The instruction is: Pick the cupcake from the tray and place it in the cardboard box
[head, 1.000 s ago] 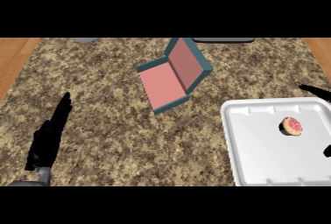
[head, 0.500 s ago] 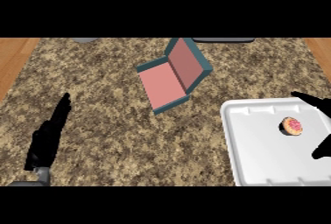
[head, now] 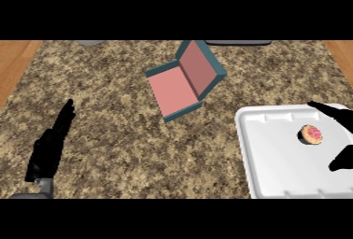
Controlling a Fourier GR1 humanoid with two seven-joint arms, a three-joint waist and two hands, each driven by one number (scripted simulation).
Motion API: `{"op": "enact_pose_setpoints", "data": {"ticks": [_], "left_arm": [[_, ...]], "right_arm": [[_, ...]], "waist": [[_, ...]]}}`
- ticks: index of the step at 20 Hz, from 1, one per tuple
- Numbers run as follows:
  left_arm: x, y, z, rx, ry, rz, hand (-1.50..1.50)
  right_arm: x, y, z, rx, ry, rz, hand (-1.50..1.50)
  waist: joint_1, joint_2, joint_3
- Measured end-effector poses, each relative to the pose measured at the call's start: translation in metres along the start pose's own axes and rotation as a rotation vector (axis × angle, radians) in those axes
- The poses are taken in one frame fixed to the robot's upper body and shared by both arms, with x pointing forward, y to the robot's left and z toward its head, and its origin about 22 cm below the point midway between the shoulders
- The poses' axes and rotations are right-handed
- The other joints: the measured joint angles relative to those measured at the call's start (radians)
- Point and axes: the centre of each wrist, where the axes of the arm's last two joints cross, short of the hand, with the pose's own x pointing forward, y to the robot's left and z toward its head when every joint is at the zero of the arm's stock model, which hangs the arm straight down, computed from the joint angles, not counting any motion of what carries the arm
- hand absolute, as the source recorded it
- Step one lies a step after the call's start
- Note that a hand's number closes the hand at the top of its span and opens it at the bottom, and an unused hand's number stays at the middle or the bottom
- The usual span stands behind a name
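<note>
A speckled brown table (head: pixel 124 121) fills the view, with bare wood showing past its left and right edges. At about four o'clock sits a white tray (head: pixel 283 158), running off the right edge. The cupcake (head: pixel 312 134), pink-topped and lying on its side, is in the tray's upper right part, near the rim at two o'clock within the tray. The right robot hand (head: pixel 339 113) enters from the right edge at three o'clock, spread wide: its fingers reach over the tray's top right corner above the cupcake, and its thumb (head: pixel 342 158) shows below the cupcake, at five o'clock from it. The hand is released, bracketing the cupcake without touching it. The box (head: pixel 185 81), teal outside and pink inside, lies open and tilted at about twelve o'clock from the view's centre, well apart from the tray. The left robot hand (head: pixel 52 142) rests at eight o'clock on the left, fingers straight and pointing up, released and holding nothing.
</note>
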Motion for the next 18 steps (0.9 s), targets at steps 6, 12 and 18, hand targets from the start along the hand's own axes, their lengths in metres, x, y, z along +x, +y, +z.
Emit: {"op": "enact_pose_setpoints", "data": {"ticks": [6,12,18], "left_arm": [[-0.003,-0.004,0.003,0.002,-0.001,0.002,0.0],[-0.004,-0.003,0.003,-0.007,-0.001,0.005,0.0],[-0.001,0.0,0.001,-0.009,0.004,0.004,0.0]], "right_arm": [[-0.007,0.008,-0.002,-0.007,0.003,-0.007,-1.5],[0.007,0.021,-0.011,-0.007,0.007,-0.013,-1.5],[0.001,0.031,-0.019,0.005,0.009,0.0,-1.5]], "waist": [[0.0,0.0,0.0],[0.0,0.0,0.0],[0.001,0.0,0.0]]}}
